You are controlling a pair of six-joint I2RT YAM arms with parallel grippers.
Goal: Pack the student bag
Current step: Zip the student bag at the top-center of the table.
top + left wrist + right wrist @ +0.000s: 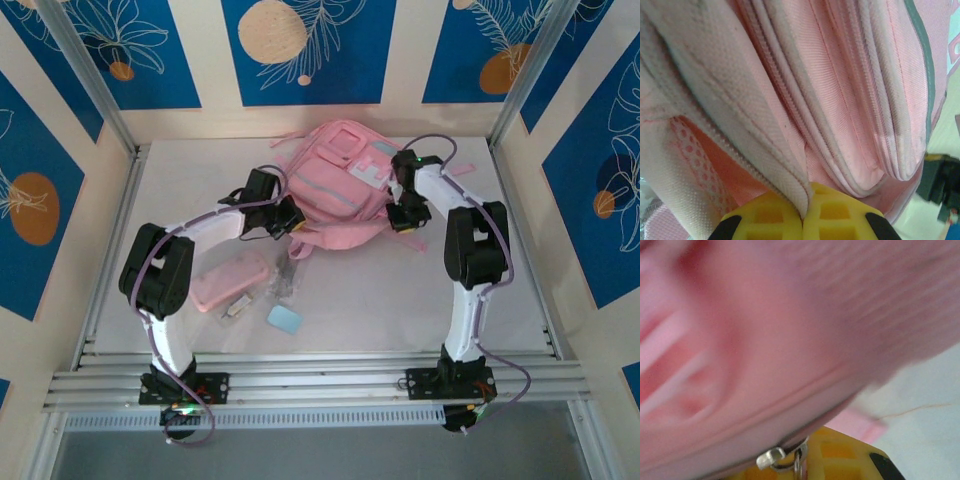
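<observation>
I am watching the pink student bag (340, 180) lying at the far middle of the table (420, 300). My left gripper (803, 212) is pinching a seam on the bag's left edge, jaws fully together. My right gripper (800, 465) is clamping tight on the metal zipper pull (771, 458) at the bag's right edge. Bare table is lying open near-right, and a pink pencil case (230, 280) is sitting near-left.

No text, numbers or brand marks can be read. The pale patch (372, 174) on the student bag (335, 185) is too small to show any print. The wall panels (290, 40) carry leaf and circle drawings, without lettering.
</observation>
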